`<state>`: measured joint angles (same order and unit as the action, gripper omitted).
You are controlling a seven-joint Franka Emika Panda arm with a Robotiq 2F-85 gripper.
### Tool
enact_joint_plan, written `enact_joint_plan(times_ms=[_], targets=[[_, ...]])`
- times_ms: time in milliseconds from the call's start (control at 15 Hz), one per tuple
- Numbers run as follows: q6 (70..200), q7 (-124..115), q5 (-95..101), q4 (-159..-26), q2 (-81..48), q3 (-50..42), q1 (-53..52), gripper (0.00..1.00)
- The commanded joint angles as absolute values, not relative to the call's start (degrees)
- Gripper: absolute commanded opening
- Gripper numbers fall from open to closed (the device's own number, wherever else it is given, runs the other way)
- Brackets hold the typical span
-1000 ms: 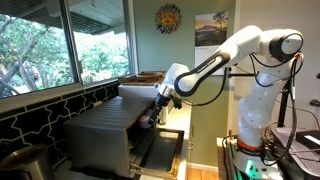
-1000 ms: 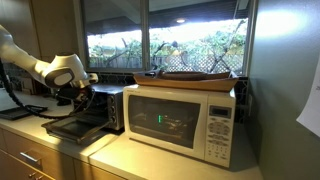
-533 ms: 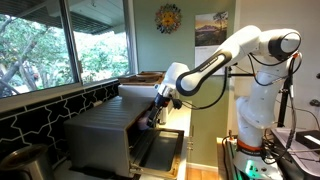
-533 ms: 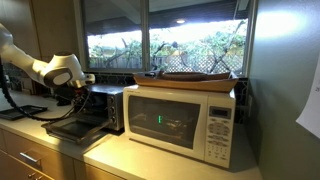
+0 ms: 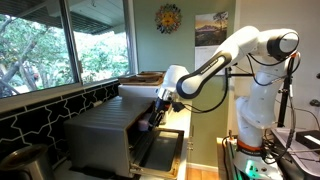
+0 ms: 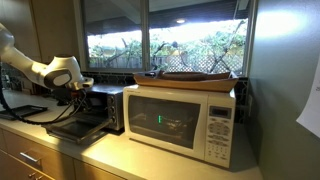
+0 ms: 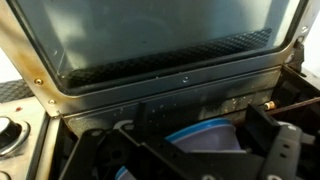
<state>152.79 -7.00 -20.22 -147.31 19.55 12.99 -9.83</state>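
Note:
A silver toaster oven [image 5: 100,135] stands on the counter with its door [image 6: 74,127] folded down open. My gripper [image 5: 152,118] hangs just in front of the oven mouth, over the open door, as an exterior view [image 6: 80,96] also shows. In the wrist view the glass door [image 7: 160,40] fills the top. Below it a light purple bowl with a blue rim [image 7: 205,138] lies in the dark oven cavity. My gripper [image 7: 205,165] has its fingers spread wide on either side of the bowl. It looks open and grips nothing.
A white microwave [image 6: 185,120] stands next to the oven with a light brown wooden tray [image 6: 195,77] on top. Windows and a dark tiled backsplash [image 5: 40,110] run behind the counter. Wooden drawers [image 6: 30,160] lie below. The arm's white base [image 5: 250,125] stands beside the counter.
My gripper has drawn back slightly from the oven mouth, out over the open door. The oven, door and microwave have not moved.

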Motion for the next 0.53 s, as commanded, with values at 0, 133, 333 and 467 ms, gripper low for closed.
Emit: enact_joint_plan(times_ms=[0,133,333,467], targets=[[153.5,-9.6,-18.2,-146.8,18.1,12.6,-10.8,1.0],[155.2,-9.5,-18.2,-146.3,17.0,12.7,-10.9,1.0],[159.0,-9.6,-17.7,-146.0,16.0,13.1,-11.1,1.0],[161.3,-9.5,-17.4,-146.0,15.7,13.1,-11.3,1.0]])
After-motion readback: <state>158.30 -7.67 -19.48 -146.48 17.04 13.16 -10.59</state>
